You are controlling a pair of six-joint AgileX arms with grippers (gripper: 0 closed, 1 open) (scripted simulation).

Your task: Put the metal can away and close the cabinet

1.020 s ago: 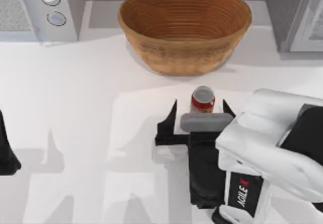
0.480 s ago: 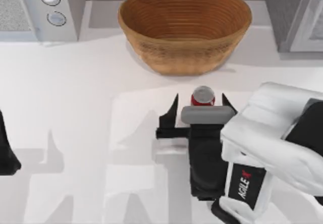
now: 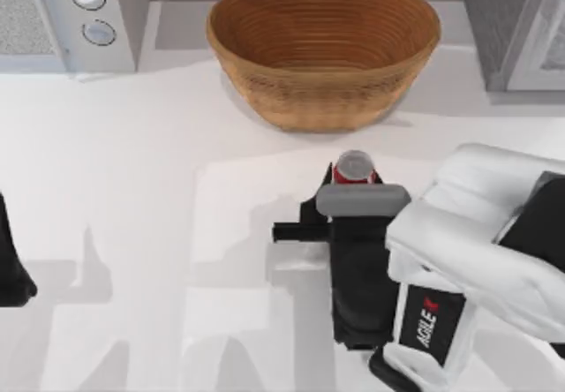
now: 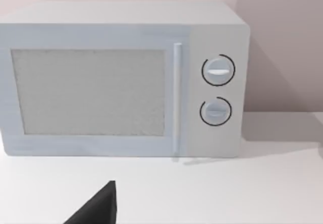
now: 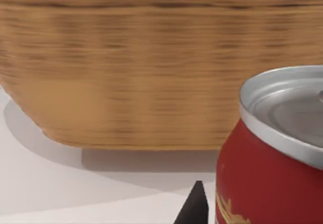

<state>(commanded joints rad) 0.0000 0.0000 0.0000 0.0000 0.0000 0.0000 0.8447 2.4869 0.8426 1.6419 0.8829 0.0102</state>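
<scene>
Now the metal can (image 3: 355, 168) stands between the right fingers (image 3: 311, 209).

Right arm reaches in from the table's (image 3: 132, 189) right-front, white forearm angled, wrist level. Right claw (image 3: 354, 199) sits mid-table, fingers drawn in close on either side of the metal can (image 3: 355, 169). Left arm parked at the table's left edge.

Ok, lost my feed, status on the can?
Right gripper closed in on the can, table centre. Can upright, just short of the bowl. Left arm parked at left edge. Nothing in the way.
</scene>
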